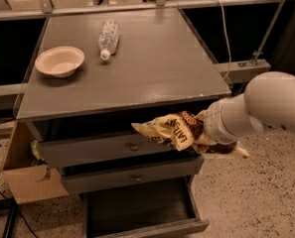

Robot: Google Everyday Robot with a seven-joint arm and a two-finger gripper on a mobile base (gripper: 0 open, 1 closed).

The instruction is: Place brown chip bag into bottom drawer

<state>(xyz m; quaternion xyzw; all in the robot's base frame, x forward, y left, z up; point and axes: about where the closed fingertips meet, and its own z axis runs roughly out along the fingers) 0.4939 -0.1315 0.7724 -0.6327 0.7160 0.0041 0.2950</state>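
The grey cabinet (pixel 152 78) is filling most of the view, its flat top sitting in front of a pale metal rail. The robot's white arm (pixel 266 108) is reaching in from the right, just below the cabinet top's front right corner and in front of the drawers.

3 grey drawers are stacked under the top. The bottom drawer (pixel 152 229) is standing pulled far out, showing its dark floor and thin grey walls, with nothing lying inside the part that shows. The top drawer (pixel 87 152) and the middle drawer (pixel 112 180), each with 1 small round knob, are sticking out only a little.

A cardboard box (pixel 33 182) is sitting on the speckled floor (pixel 246 197) at the cabinet's left side.

The brown chip bag (pixel 174 130) is hanging in the air in front of the top drawer's right half, above the open bottom drawer and well apart from its floor. Its pale crumpled end is pointing left and its dark brown part is lying against the arm's end.

A pale bowl (pixel 60 61) is resting upright on the left of the cabinet top. A clear plastic bottle (pixel 109 37) is lying on its side behind and to the right of the bowl, apart from it, cap toward the front.

The gripper (pixel 204 139) is sitting at the arm's end, mostly buried in the bag's folds, its jaws clamping the bag's right part.
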